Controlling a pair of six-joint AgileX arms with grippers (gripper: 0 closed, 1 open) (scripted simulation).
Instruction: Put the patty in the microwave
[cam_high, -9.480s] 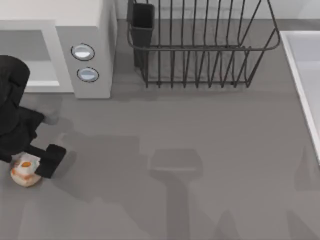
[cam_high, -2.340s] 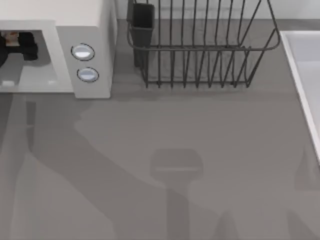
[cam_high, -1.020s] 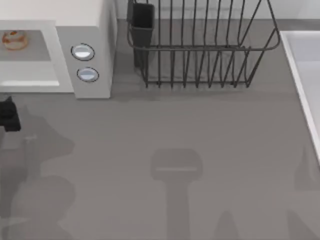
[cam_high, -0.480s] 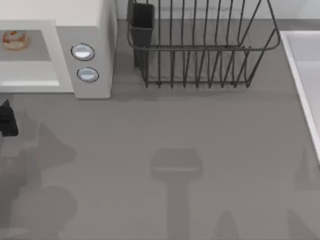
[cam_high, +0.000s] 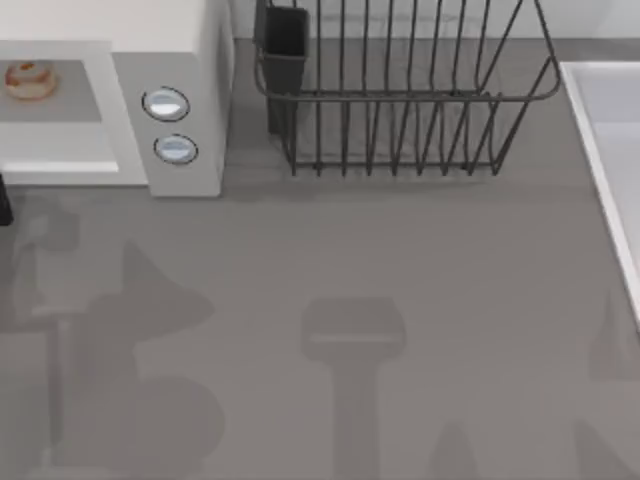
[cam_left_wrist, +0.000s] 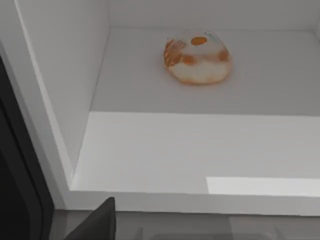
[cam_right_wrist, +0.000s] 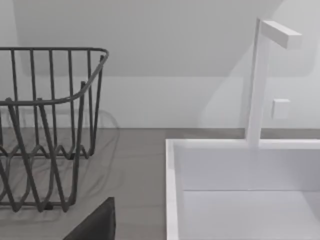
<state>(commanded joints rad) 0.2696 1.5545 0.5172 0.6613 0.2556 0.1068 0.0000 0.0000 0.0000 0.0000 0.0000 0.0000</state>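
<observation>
The left jaws show as a sliver of black at the top view's left edge (cam_high: 4, 199), just in front of the microwave's (cam_high: 170, 60) open mouth; whether they are open or shut cannot be told, and nothing shows in their hold. In the left wrist view one dark fingertip (cam_left_wrist: 97, 225) sits low at the picture's edge, outside the cavity and below its white front sill.

The patty (cam_high: 29, 79) lies well apart from those jaws, inside the microwave on the white cavity floor, toward the back. From the left wrist camera the patty (cam_left_wrist: 197, 58) rests flat with its orange blob up, clear of the cavity's side wall.

The left arm is low over the bench (cam_high: 400, 300), its wrist camera looking into the cavity.

In the right wrist view a dark fingertip (cam_right_wrist: 97, 225) shows, with the black wire rack (cam_right_wrist: 45, 125) and a white sink basin (cam_right_wrist: 240, 190) ahead.
</observation>
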